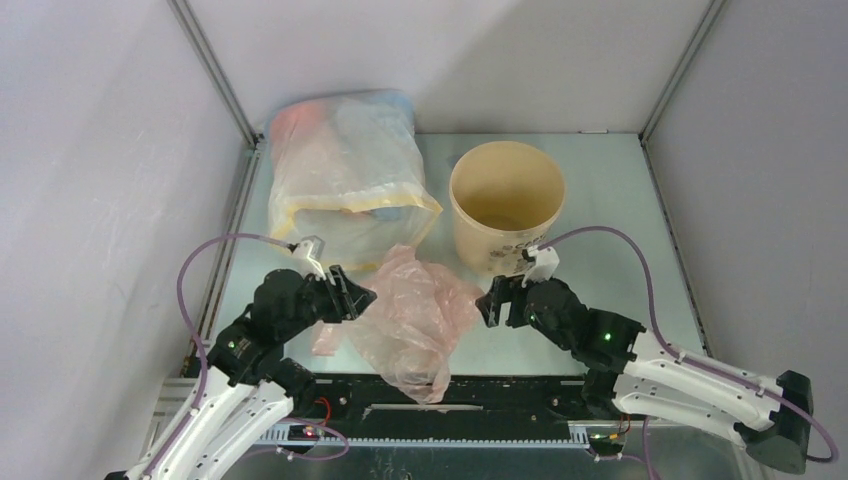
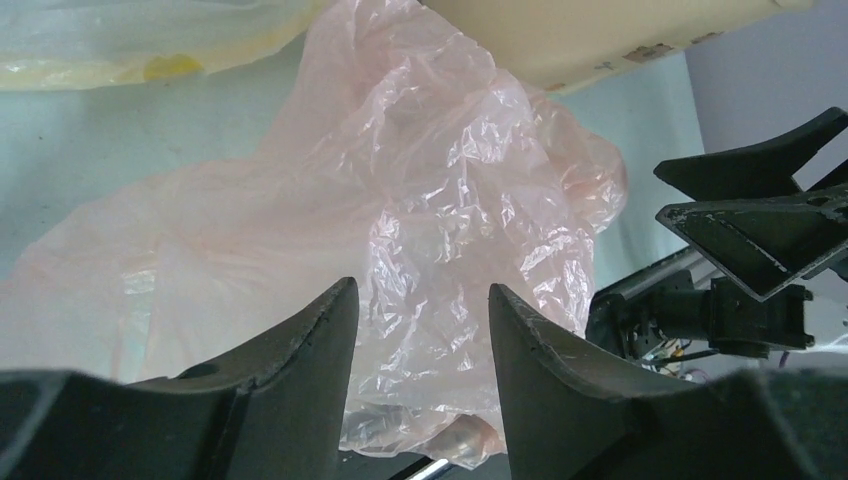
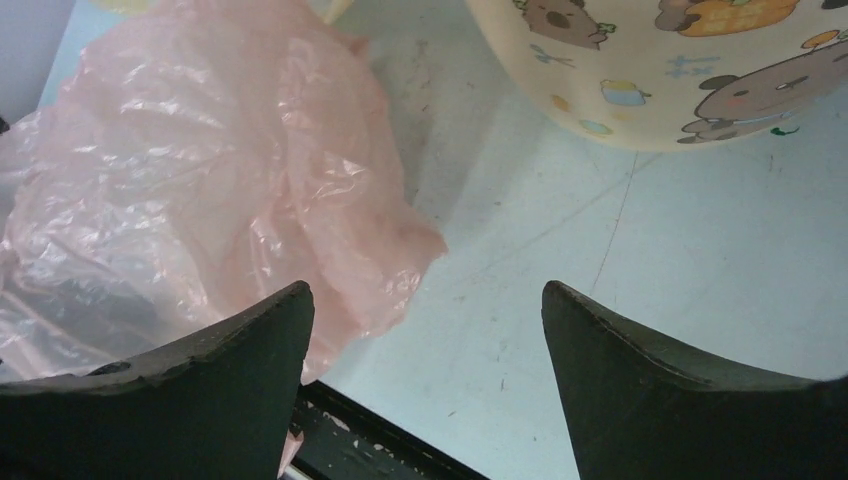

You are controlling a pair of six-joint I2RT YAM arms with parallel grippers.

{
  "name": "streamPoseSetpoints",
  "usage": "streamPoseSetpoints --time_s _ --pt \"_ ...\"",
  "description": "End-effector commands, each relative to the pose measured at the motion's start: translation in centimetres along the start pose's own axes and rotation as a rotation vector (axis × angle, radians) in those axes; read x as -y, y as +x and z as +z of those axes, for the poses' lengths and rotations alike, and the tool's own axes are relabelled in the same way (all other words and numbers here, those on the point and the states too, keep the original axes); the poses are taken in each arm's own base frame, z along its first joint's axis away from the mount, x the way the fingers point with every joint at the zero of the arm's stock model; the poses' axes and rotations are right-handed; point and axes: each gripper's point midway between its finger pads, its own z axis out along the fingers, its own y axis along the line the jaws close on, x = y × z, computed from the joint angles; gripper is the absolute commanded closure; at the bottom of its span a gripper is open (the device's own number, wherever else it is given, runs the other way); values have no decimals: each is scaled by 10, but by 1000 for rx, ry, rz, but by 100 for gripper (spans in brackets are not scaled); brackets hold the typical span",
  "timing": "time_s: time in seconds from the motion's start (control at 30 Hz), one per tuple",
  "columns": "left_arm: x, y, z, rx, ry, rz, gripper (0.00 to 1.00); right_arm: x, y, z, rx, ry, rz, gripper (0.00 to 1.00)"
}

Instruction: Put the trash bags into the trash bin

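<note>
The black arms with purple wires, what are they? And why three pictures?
They are two robot arms, each ending in a two-fingered pincer. The big picture comes from a camera above and behind them. The other two come from small cameras on the wrists, so each shows its own black fingers up close. On the table are a crinkly pink bag, a tan paper bucket with little animal pictures, and a big clear sack with a yellow hem. The left pincer and the right pincer sit on either side of the pink bag. Both are open, and neither holds anything.
</note>
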Motion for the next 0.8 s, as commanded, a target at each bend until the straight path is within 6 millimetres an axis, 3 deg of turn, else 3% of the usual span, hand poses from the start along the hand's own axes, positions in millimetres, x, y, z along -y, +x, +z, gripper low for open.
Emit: streamPoseSetpoints --time_s 0.0,0.27,0.33,0.47,0.53,0.77 --pt "2 -14 1 60 -6 12 43 -10 -20 13 67 -26 93 14" --pt "-7 -15 9 60 -57 4 43 -36 -16 43 9 -142 123 28" --pt "-10 -14 13 62 -66 -2 43 -38 -12 46 -7 -149 133 40" --pt "-19 -17 23 85 -105 -11 44 -37 -13 44 -4 -148 146 83" --pt "-22 -20 28 99 -120 -13 44 -36 -16 38 8 -149 153 99" --pt "-21 -45 52 143 -157 3 45 -29 -26 14 50 -148 168 100"
